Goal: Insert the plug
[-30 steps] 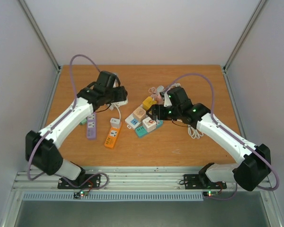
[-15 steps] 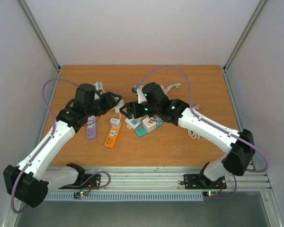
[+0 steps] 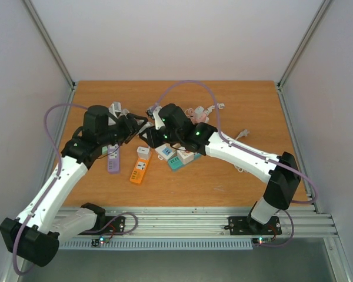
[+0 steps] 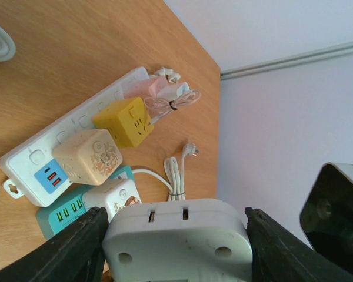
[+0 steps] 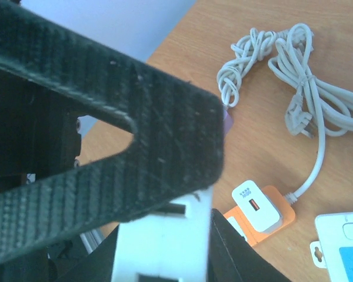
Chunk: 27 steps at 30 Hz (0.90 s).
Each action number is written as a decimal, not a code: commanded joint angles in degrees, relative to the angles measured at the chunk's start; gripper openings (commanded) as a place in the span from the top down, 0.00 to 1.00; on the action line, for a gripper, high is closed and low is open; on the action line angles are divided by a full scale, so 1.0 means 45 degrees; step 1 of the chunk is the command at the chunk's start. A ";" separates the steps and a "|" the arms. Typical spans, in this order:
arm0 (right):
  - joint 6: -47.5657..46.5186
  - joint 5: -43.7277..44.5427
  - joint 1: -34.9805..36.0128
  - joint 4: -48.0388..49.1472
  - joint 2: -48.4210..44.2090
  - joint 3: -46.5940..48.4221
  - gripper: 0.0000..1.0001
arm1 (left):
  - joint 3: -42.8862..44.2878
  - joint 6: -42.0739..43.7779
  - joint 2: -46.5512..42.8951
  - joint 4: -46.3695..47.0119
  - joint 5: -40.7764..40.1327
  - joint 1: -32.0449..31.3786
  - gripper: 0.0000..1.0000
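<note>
The plug cannot be singled out with certainty: a white piece (image 5: pixel 165 249) beside the right end effector (image 3: pixel 146 133) may be it (or the block opposite), held in the air left of centre above the surface (image 3: pixel 253 100). Whether that end effector grips anything, I cannot tell. The left end effector (image 4: pixel 175 258) clamps a white socket block (image 4: pixel 176 232), slots showing.

Risk: the end effectors crowd so close they could collide, or prongs could miss the slots and twist the block loose.

Below lie four flat power strips (image 3: pixel 140 170), three cube adapters (image 4: pixel 126 120) and at least two bundled cables (image 5: pixel 294 76).
</note>
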 commanded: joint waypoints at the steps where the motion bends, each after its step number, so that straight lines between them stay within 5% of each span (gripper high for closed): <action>1: -0.0194 0.0480 0.0002 0.0098 -0.0627 0.0336 0.76 | 0.0687 0.0759 0.0075 0.0108 0.1105 0.0303 0.40; 11: -0.0354 -0.3118 -0.0628 -0.0325 -0.1539 0.0160 0.81 | 0.2614 0.4305 0.0272 -0.1754 0.2895 0.0463 0.08; 18: 0.0183 -0.7451 -0.1865 -0.0033 -0.2570 -0.0385 0.80 | 0.3120 0.6829 0.0054 -0.2391 0.5076 0.0495 0.13; 27: 0.1044 -1.0658 -0.2695 0.0462 -0.3182 -0.0418 0.78 | 0.2399 0.5171 -0.0375 0.1217 0.8145 0.0488 0.35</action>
